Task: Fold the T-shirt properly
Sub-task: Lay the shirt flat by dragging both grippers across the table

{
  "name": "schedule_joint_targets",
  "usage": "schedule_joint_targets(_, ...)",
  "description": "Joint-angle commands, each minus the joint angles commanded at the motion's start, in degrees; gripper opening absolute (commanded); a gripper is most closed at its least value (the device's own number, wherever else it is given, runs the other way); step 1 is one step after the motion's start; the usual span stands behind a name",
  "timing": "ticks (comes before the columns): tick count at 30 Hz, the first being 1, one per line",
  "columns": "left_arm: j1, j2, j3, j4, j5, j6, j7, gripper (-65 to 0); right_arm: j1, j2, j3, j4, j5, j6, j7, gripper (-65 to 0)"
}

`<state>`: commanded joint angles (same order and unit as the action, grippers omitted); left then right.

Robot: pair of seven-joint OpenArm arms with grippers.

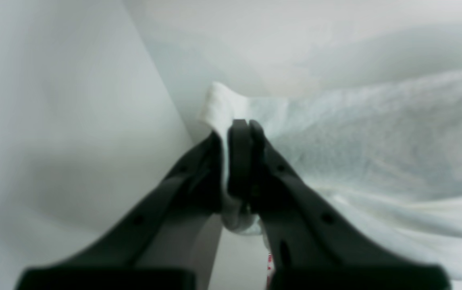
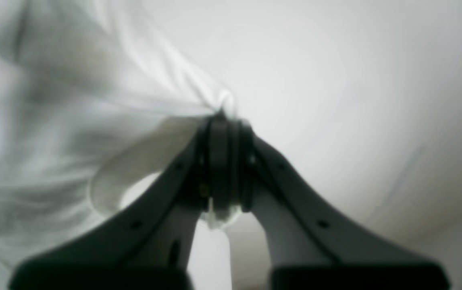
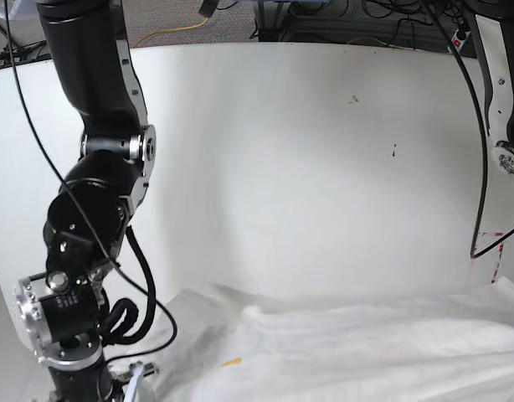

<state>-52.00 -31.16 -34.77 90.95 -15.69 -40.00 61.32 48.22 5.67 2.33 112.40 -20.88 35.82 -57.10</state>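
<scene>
T-shirt (image 1: 376,133) fabric is filling the right half of the left wrist view, white and softly creased, with one folded edge standing up at centre frame. The left gripper (image 1: 242,125) is pinching that edge: its two dark jaws are pressed together on the cloth, and a small bunch of fabric is showing below the jaws at lower centre. The white table (image 1: 53,121) is occupying the left half of the frame.

In the right wrist view, the T-shirt (image 2: 73,100) is spreading across the left half of the frame, blurred, with creases converging on the jaw tips. The right gripper (image 2: 225,121) is clamping a gathered point of cloth between closed jaws at centre frame. A loop of fabric is hanging at lower left of the jaws.

In the base view, the T-shirt (image 3: 366,352) is being held up along the bottom edge of the frame, from lower centre to lower right, above the white table (image 3: 307,167). A small orange-yellow mark (image 3: 231,362) is showing on the cloth at lower centre. The black arm (image 3: 94,218) is standing at the left of the frame; its gripper is out of frame here.
</scene>
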Motion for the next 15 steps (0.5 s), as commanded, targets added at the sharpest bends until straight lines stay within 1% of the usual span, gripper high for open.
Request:
schedule_joint_targets(4, 8.6, 0.4, -0.5, 2.0, 0.0, 0.0, 0.0, -65.0, -10.5, -1.1, 2.5, 3.3, 0.1, 0.00, 0.3, -65.0)
schedule_joint_targets(8, 17.1, 3.9, -4.7, 5.0, 0.0, 0.0, -0.1, -65.0, -18.6, -3.1, 5.9, 3.8, 0.5, 0.09, 0.4, -65.0)
schedule_joint_targets(10, 22.9, 5.4, -6.4, 6.9, 0.0, 0.0, -0.1, -65.0, -23.8, -4.0, 8.5, 3.8, 3.4, 0.09, 0.4, -65.0)
schedule_joint_targets(12, 27.5, 6.2, -6.9, 8.3, 0.0, 0.0, -0.2, -65.0, -27.6, -4.0, 10.3, 3.8, 6.9, 0.09, 0.4, -65.0)
schedule_joint_targets(15, 35.4, 7.7, -7.8, 10.5, 0.0, 0.0, -0.3, -65.0, -34.2, -4.1, 13.9, 3.8, 14.0, 0.09, 0.3, -65.0)
